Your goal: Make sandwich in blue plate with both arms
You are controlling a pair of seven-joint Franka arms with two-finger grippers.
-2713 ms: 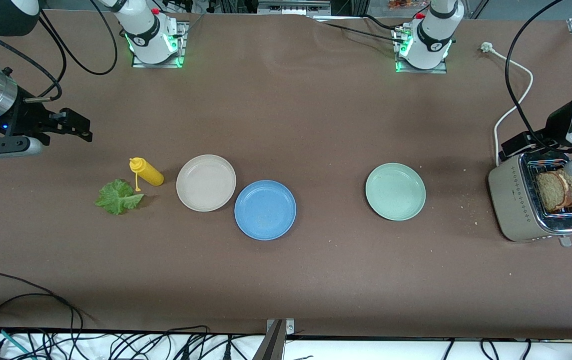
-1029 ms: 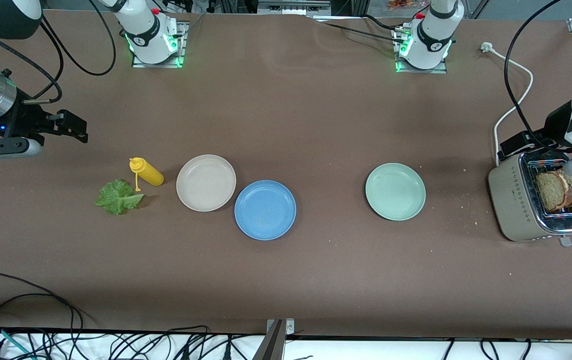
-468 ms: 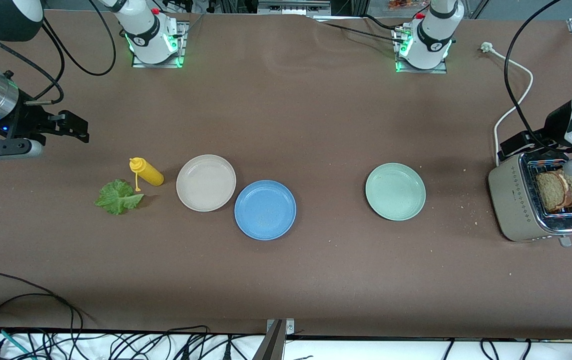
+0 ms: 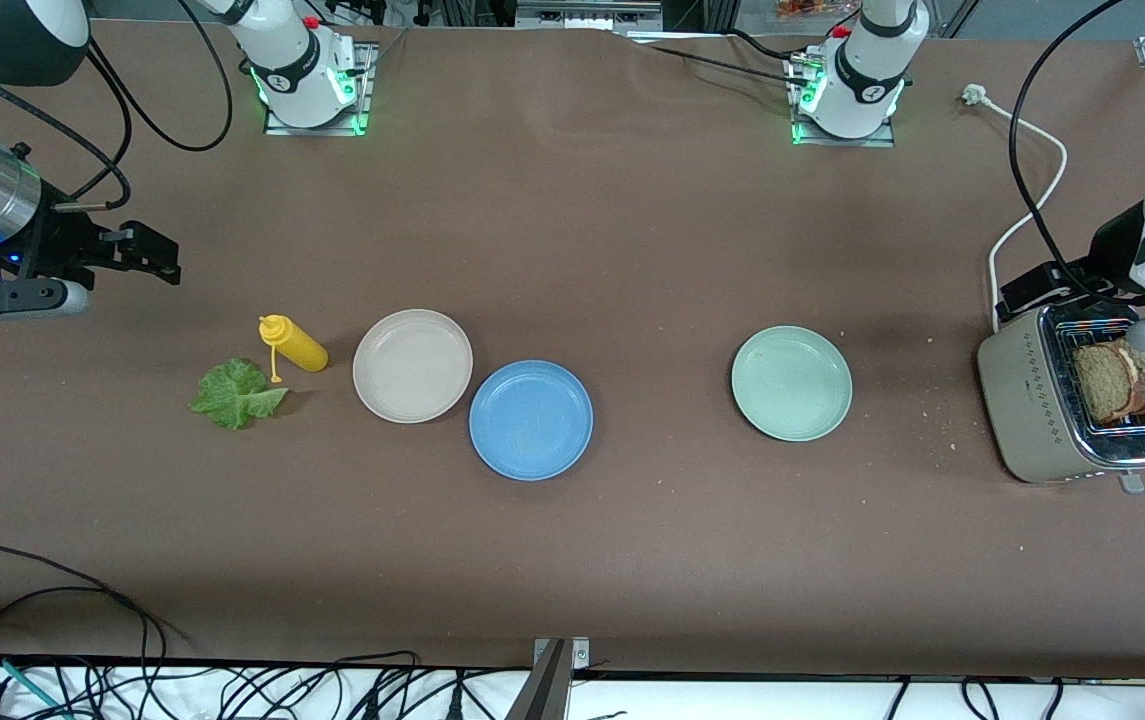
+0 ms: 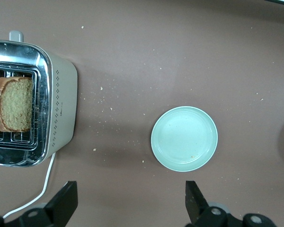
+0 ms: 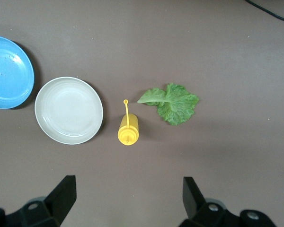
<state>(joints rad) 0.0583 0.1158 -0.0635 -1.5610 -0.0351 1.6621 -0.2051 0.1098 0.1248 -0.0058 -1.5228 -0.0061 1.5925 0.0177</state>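
Sandwich not assembled — blue plate (image 4: 530,420) bare, both grippers wide open and holding nothing.
Landmark is the blue plate: cream plate (image 4: 412,365) sits just beside it toward the right arm's end, then yellow bottle (image 4: 293,343) and lettuce leaf (image 4: 236,394); mint plate (image 4: 791,383) and toaster (image 4: 1072,410) with two toast slices (image 4: 1120,379) sit toward the left arm's end. Right gripper (image 6: 128,198) is up over bare table near the bottle — left gripper (image 5: 131,203) is over bare table between toaster and mint plate.
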